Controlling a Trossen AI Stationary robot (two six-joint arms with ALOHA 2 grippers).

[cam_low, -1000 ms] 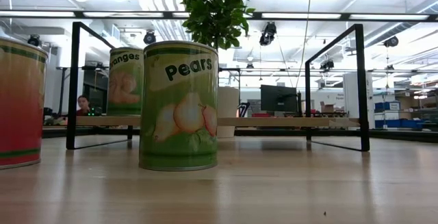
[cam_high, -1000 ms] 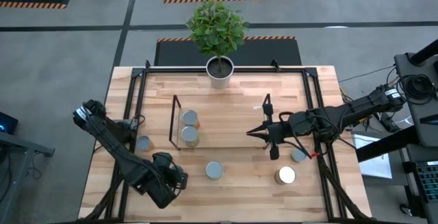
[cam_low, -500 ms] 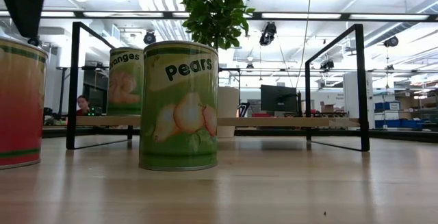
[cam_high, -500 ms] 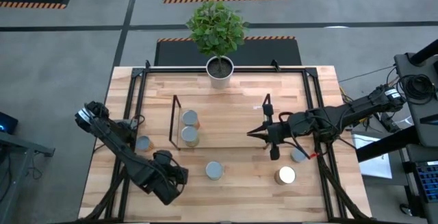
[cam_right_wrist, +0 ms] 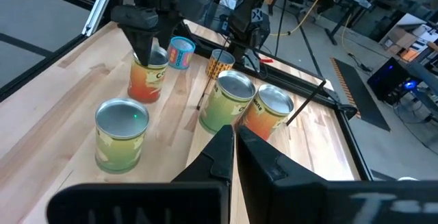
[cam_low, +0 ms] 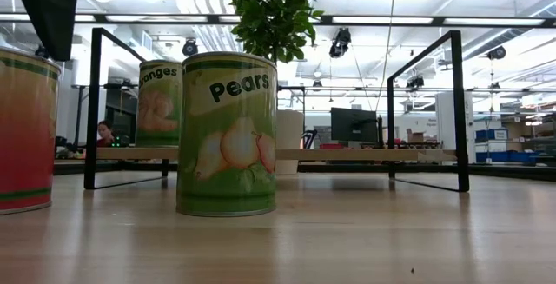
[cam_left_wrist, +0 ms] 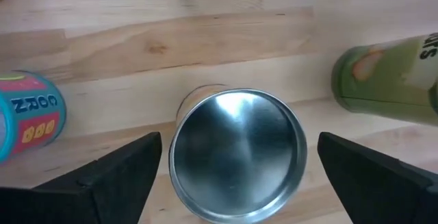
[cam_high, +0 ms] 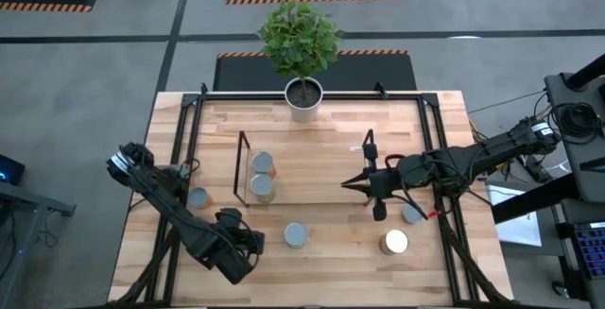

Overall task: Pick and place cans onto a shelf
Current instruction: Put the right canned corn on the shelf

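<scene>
The can (cam_left_wrist: 237, 152) under the left gripper (cam_left_wrist: 239, 176) shows a round silver top and stands upright on the tabletop (cam_high: 331, 271) in front of the shelf (cam_high: 248, 172), where two cans stand. Left jaws spread wide either side of it, not touching. The right gripper (cam_right_wrist: 233, 145), jaws together, hovers mid-table.

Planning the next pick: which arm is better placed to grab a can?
Left. Its gripper hangs with jaws open over a can near the table's front; the right gripper is shut beside the shelf.
</scene>
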